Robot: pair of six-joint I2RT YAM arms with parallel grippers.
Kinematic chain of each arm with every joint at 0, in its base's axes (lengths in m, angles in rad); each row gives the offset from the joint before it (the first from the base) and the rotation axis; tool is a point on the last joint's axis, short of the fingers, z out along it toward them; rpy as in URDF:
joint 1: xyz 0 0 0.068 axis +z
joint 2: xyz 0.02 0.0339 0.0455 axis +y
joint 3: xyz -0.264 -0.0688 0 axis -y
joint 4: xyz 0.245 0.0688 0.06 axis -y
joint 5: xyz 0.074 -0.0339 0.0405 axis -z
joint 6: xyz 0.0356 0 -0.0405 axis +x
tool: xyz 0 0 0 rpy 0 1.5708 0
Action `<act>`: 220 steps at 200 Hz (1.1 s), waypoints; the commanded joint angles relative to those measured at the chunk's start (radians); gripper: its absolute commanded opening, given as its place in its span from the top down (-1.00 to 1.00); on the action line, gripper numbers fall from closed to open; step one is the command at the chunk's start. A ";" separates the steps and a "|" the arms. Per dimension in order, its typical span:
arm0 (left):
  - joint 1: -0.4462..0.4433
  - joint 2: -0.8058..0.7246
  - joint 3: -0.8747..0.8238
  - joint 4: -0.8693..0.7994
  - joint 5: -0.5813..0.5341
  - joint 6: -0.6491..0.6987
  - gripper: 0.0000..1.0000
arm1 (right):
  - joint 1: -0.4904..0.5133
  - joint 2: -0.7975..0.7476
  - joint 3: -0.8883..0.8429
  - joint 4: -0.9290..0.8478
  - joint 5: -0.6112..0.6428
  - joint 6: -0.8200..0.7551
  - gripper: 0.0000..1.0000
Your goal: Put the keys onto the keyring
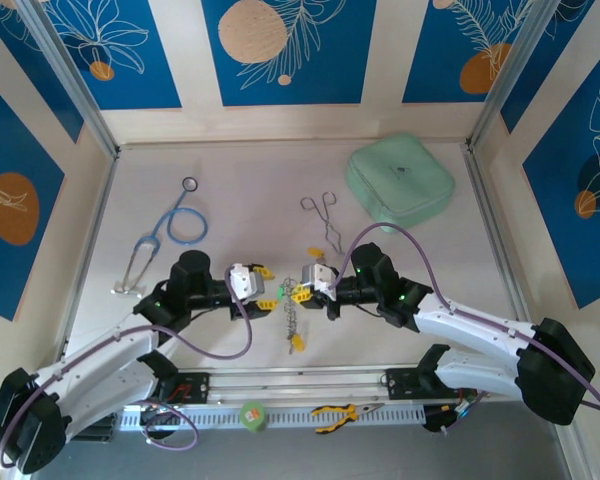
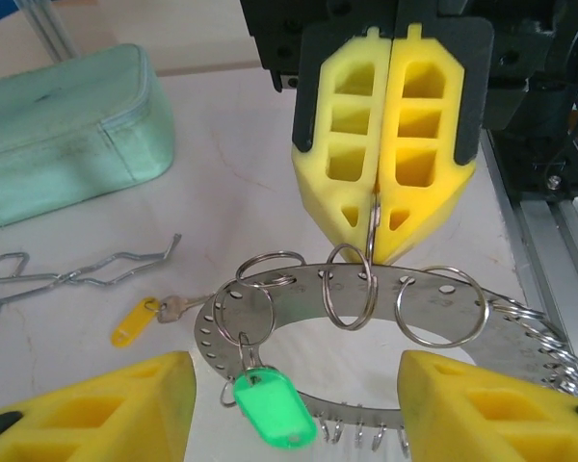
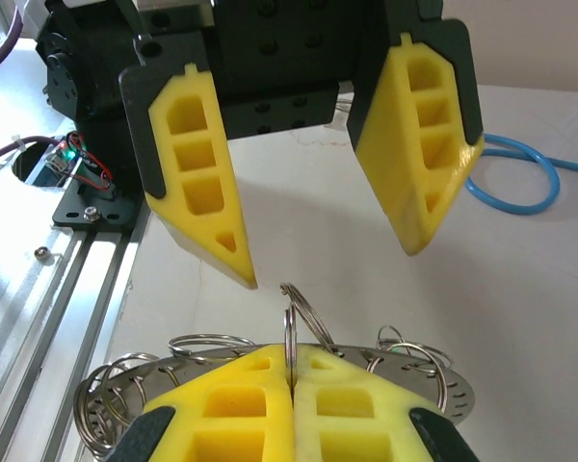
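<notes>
Spotter: Left side first. Forceps [image 2: 67,274] lie at mid-left of the left wrist view. Yellow key [image 2: 135,322] lies just beside the plate's left edge; whether it is attached, cannot tell. Green key [image 2: 270,409] hangs on a ring, low centre.

Recorder: Left gripper [image 2: 294,423]?

Spotter: Pads wide apart along the bottom edge, nothing between them.

Recorder: Keyring?

Spotter: Keyring [image 2: 303,289] sits centre frame, curving between the two grippers. Right gripper [image 2: 378,231], upper centre-right, is clamped tight on one thin loop [image 3: 290,332] standing up from the rim.

Recorder: Hazards?

Spotter: Likely three. A single pinched loop is a weak hold, so the plate may swivel or the wire may slip from the foam. Neighbouring loops crowd close, so closing pads may catch the wrong one. The green tag dangles where the left pads would travel and may snag.
</notes>
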 commanded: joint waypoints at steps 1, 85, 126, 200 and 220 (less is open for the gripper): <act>0.004 0.029 0.021 0.056 0.064 -0.002 -0.16 | 0.001 0.004 0.043 0.001 -0.040 0.008 1.00; 0.005 0.104 0.037 0.164 0.036 -0.082 -0.18 | 0.015 0.014 0.056 -0.015 -0.042 -0.014 1.00; 0.006 0.115 0.038 0.183 -0.179 -0.084 -0.04 | 0.019 0.017 0.064 -0.051 -0.063 -0.029 1.00; 0.006 0.138 0.108 0.051 -0.495 -0.123 0.01 | 0.004 -0.008 0.042 -0.017 -0.050 -0.021 1.00; 0.005 0.067 0.075 0.038 -0.436 -0.090 0.01 | -0.009 -0.012 0.034 -0.006 -0.043 -0.021 1.00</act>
